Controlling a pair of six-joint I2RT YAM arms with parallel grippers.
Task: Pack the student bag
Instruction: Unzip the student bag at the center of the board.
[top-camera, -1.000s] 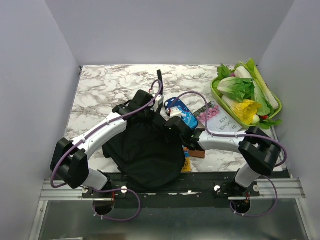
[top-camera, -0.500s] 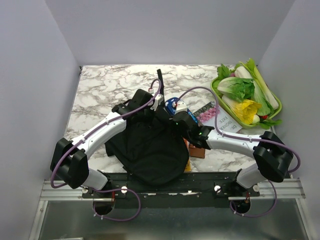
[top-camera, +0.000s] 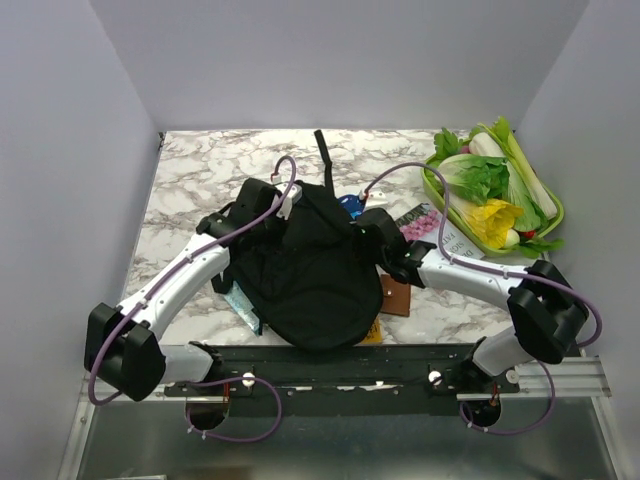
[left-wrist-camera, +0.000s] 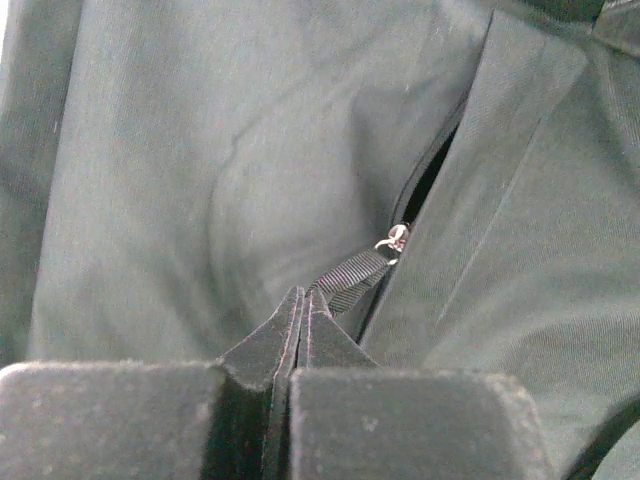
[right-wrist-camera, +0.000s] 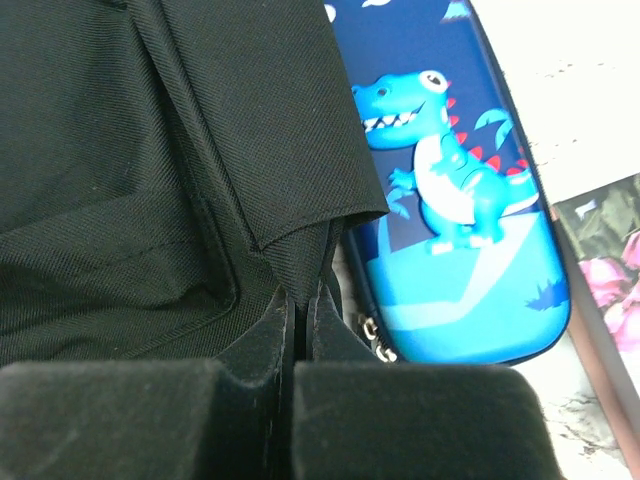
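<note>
The student bag (top-camera: 310, 275), a big soft black backpack, lies bunched between my two arms near the table's front edge. In the left wrist view my left gripper (left-wrist-camera: 303, 296) is shut on a black webbing pull (left-wrist-camera: 352, 278) that runs to a small metal zipper slider (left-wrist-camera: 398, 238). My right gripper (right-wrist-camera: 303, 290) is shut on a fold of the bag's fabric (right-wrist-camera: 290, 150) at its right edge. A blue dinosaur pencil case (right-wrist-camera: 450, 200) lies right beside that fold. From above, only a sliver of the pencil case (top-camera: 350, 205) shows behind the bag.
A green tray (top-camera: 545, 200) of vegetables stands at the back right. A floral book (top-camera: 420, 222) and white paper lie right of the bag. A brown item (top-camera: 397, 296) sits under the right arm. A teal book (top-camera: 243, 305) pokes out at the bag's left. One strap (top-camera: 322, 155) points far.
My right gripper has closed on the bag's fabric. Both arms have pulled the bag up and toward the far side, covering most of the pencil case and uncovering the teal book.
</note>
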